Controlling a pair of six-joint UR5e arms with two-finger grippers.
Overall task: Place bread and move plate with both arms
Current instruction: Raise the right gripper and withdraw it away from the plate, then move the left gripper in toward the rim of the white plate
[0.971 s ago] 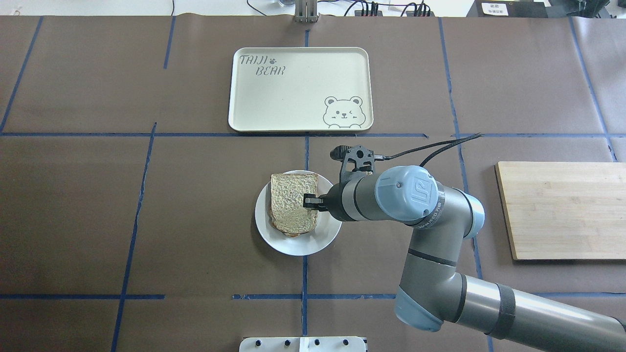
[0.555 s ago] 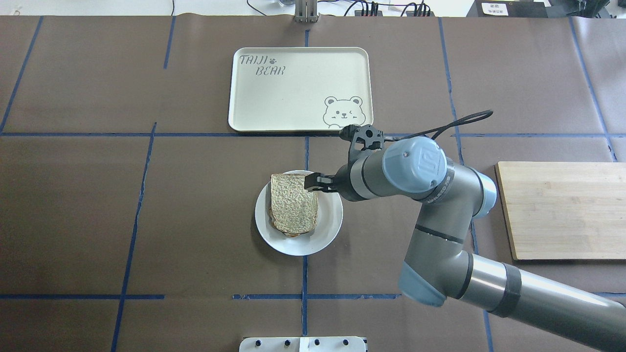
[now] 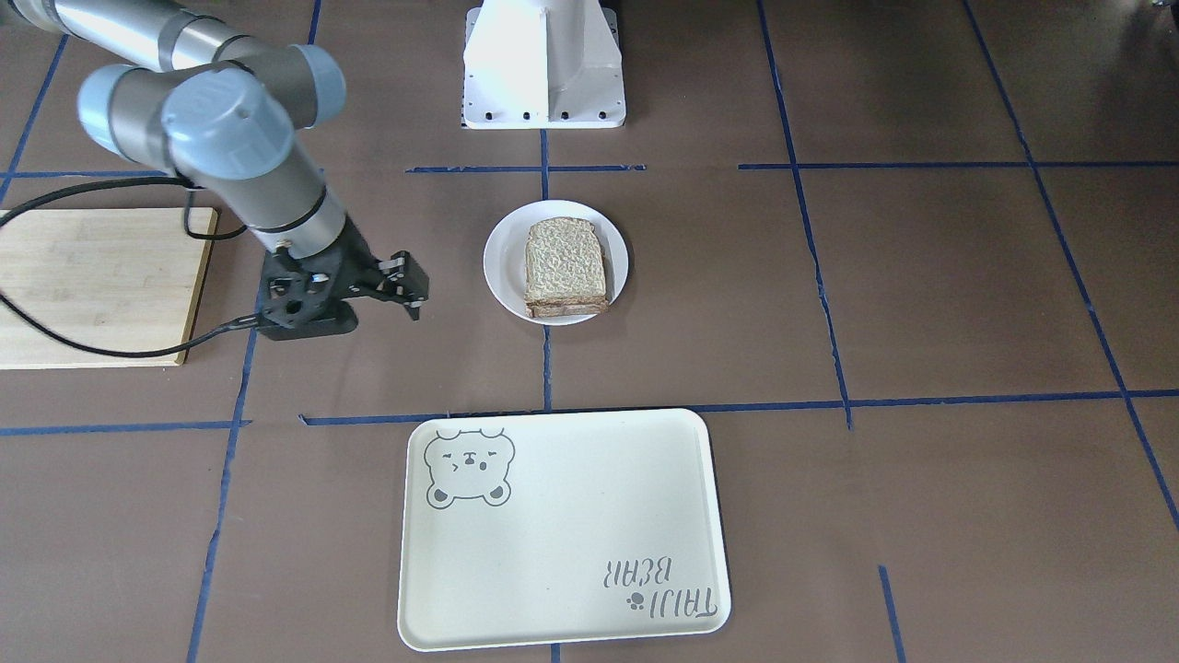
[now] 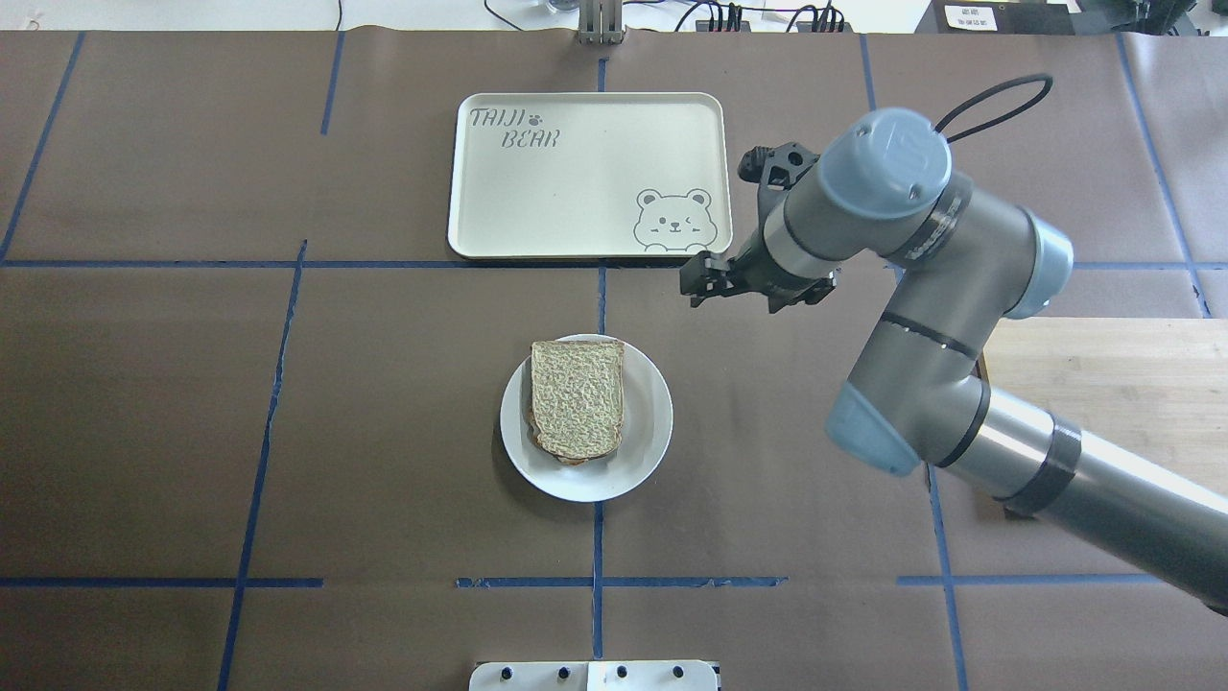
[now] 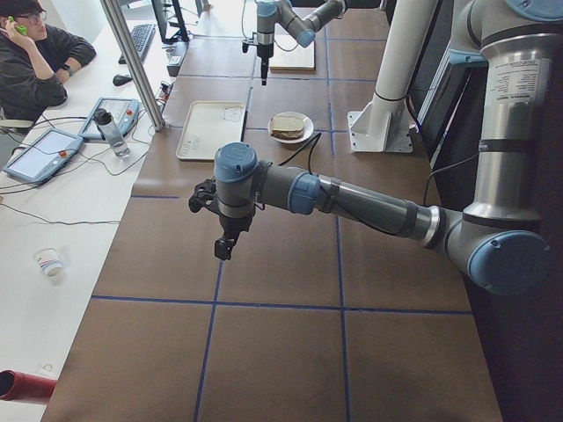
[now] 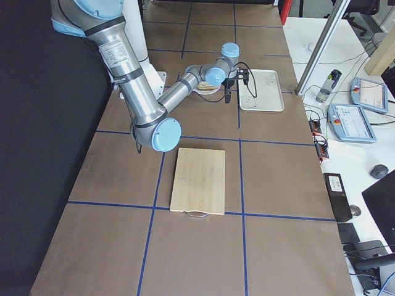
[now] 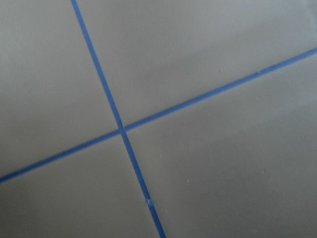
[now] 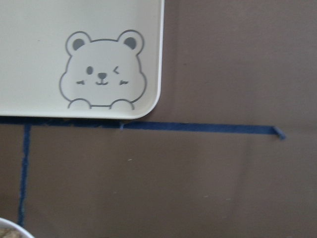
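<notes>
With the bread (image 4: 578, 398) lying flat on the plate (image 4: 649, 430) at the overhead frame's centre, the right gripper (image 4: 696, 283) hangs empty, jaws parted, beside the tray (image 4: 576, 173) corner, placing apparently done; the left gripper (image 5: 225, 249) state I cannot tell.

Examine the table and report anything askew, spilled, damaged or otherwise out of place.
Nothing is spilled or damaged. The bread sits off-centre on the plate, its far edge almost at the rim nearest the tray. The right gripper hovers clear, holding nothing.
</notes>
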